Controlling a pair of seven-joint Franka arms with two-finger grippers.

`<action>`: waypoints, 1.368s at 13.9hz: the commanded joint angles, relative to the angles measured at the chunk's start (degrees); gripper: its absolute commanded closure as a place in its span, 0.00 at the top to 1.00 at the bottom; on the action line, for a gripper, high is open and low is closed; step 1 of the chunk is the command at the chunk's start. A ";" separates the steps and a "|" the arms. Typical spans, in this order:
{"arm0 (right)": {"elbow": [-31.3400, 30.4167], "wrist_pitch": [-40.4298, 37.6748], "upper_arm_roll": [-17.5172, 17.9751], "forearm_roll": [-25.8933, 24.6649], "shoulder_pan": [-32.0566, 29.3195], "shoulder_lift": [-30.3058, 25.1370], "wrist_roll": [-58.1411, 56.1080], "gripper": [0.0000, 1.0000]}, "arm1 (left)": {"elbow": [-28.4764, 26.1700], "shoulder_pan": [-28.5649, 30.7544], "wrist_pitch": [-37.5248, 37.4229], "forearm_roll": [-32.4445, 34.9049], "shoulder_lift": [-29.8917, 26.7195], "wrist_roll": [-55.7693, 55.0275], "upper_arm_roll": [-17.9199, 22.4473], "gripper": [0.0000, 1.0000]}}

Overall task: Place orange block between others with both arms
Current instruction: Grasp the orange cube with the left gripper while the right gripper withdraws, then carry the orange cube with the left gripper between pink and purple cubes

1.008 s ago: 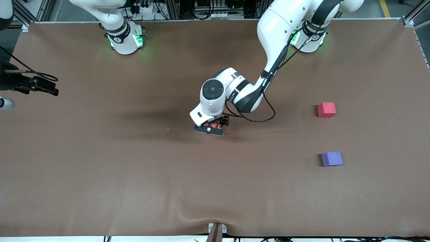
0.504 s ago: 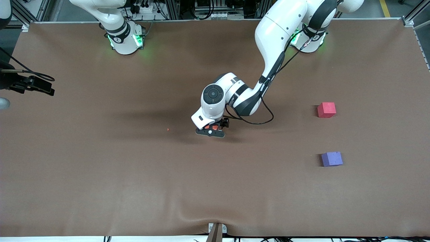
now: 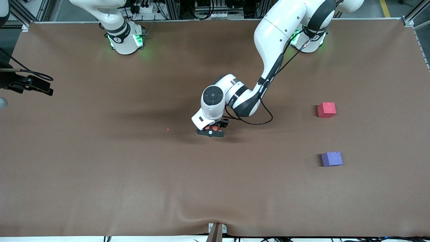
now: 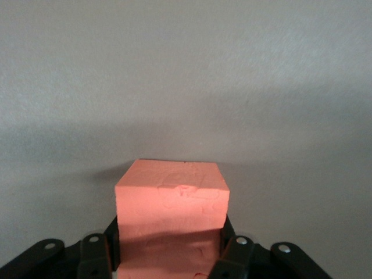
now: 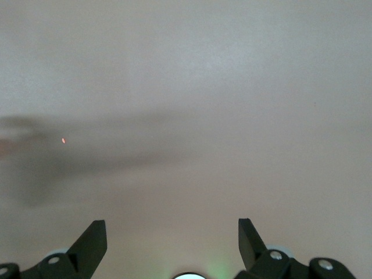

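Front view
Table point(image 3: 100, 168): brown cover, wrinkled at the edge nearest the camera.
Left arm point(image 3: 275, 40): reaching from its base down to mid-table, wrist bent downward.
Left gripper point(image 3: 211, 131): low at mid-table, closed on the orange block point(image 3: 211, 127), only slivers of orange visible under the wrist.
Red block point(image 3: 326, 109): on the table toward the left arm's end, well apart from the gripper.
Purple block point(image 3: 332, 159): same end, nearer the camera than the red block, a bare gap between the two.
Orange speck point(image 3: 167, 129): tiny, on the cover toward the right arm's end from the gripper.
Right arm point(image 3: 116, 23): waiting, base and lowest links visible at the table's edge.
Right gripper point(image 3: 37, 86): raised at the right arm's end of the table, fingers not discernible here.

Left wrist view
Orange block point(image 4: 171, 218): clamped between both fingers point(image 4: 232, 256), pads pressed to two facing sides, top face faintly dented.

Right wrist view
Right gripper point(image 5: 172, 241): fingers spread wide, nothing between them, bare cover below.
Orange speck point(image 5: 63, 140): visible on the cover, within a soft shadow.
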 commanded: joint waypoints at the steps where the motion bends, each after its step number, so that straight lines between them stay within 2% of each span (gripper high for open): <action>1: 0.68 -1.13 0.21 1.84 -0.47 -0.37 1.15 1.00 | -0.57 2.57 -1.35 0.01 -4.20 -3.10 0.52 0.00; 6: 0.69 -1.31 0.13 5.28 -1.18 -0.37 2.38 1.00 | -1.28 12.95 -16.18 0.01 -16.76 -1.19 0.00 0.00; 10: 0.77 -1.22 0.13 5.02 -1.35 -0.11 1.50 1.00 | -1.80 23.66 -26.91 -0.08 -23.89 9.08 0.00 0.00; 15: 2.09 -1.13 0.13 4.67 -1.35 0.07 1.50 1.00 | -13.30 36.23 -28.16 0.27 -32.59 25.50 0.00 0.00; 19: 2.09 -1.13 0.13 4.67 -1.26 0.07 1.41 1.00 | -22.26 45.73 -24.84 0.36 -35.85 37.21 -0.09 0.00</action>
